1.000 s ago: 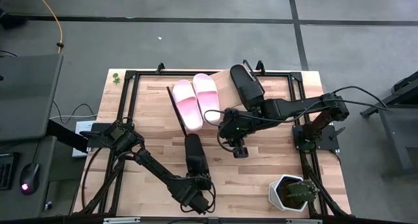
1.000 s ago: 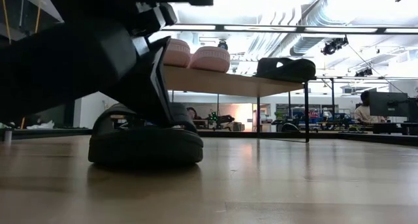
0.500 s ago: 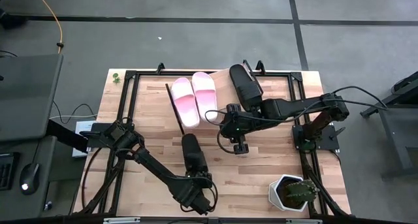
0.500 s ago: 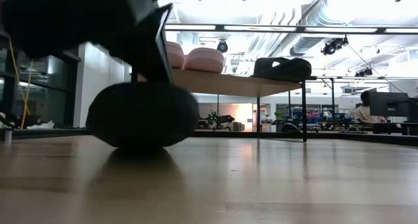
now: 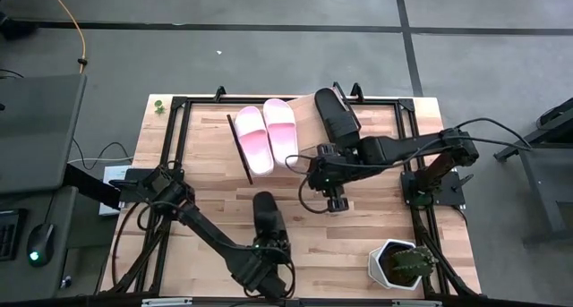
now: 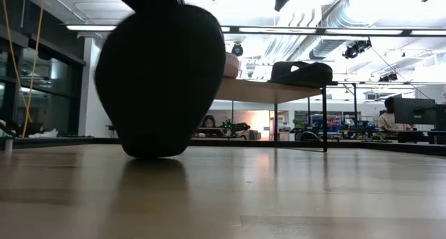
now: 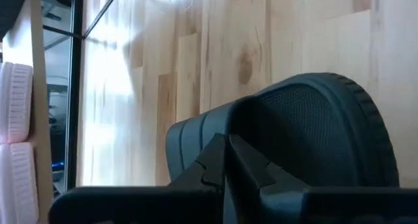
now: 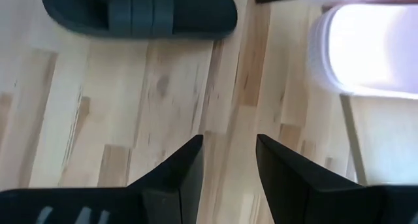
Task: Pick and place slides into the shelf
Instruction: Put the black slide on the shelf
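My left gripper (image 5: 266,253) is near the table's front edge, shut on a black slide (image 5: 268,219). In the low view that slide (image 6: 160,79) stands tipped up, its underside toward the camera. The shelf (image 5: 303,110) at the far side carries two pale pink slides (image 5: 252,141) (image 5: 282,132) and another black slide (image 5: 338,117), all lying on its slanted board. My right gripper (image 5: 334,202) hangs open over bare table in front of the shelf, with nothing between its fingers (image 8: 196,165). My left gripper pinches the black slide's strap between its two shut fingers, coming from the table's near side and slanting down. The slide's near end is raised. The slide slopes down away from the gripper, and its far end (image 6: 150,152) is low at the tabletop; whether it touches, I cannot tell.
A cactus in a white pot (image 5: 398,264) stands at the near right corner. A black metal frame (image 5: 179,119) runs along the table's edges. Bare wood lies between the two grippers. A person (image 6: 385,120) sits in the room far behind the table.
My left gripper has risen, staying shut, and has drawn the black slide's near end up with it. The slide, flat on the table a second ago, now stands steeply tipped, while its far end has stayed low.
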Robot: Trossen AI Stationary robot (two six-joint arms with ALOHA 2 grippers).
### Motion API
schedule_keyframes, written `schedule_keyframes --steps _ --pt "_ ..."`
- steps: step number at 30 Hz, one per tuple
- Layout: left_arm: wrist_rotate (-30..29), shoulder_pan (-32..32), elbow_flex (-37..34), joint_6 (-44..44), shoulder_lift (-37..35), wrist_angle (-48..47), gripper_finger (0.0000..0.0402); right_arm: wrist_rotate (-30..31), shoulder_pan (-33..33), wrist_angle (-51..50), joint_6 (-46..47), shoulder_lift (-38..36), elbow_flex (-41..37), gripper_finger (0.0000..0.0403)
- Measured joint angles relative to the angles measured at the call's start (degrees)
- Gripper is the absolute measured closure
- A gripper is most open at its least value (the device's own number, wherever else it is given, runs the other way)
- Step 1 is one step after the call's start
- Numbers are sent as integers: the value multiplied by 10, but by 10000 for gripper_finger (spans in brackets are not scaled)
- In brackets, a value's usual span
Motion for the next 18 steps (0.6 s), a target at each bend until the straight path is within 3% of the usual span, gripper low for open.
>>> schedule_keyframes --steps 11,18 --pt "-27 -12 74 -6 0 -79 401 16 45 -24 21 0 0 273" --pt "-39 -13 112 9 -1 -99 401 71 106 -24 35 0 0 273"
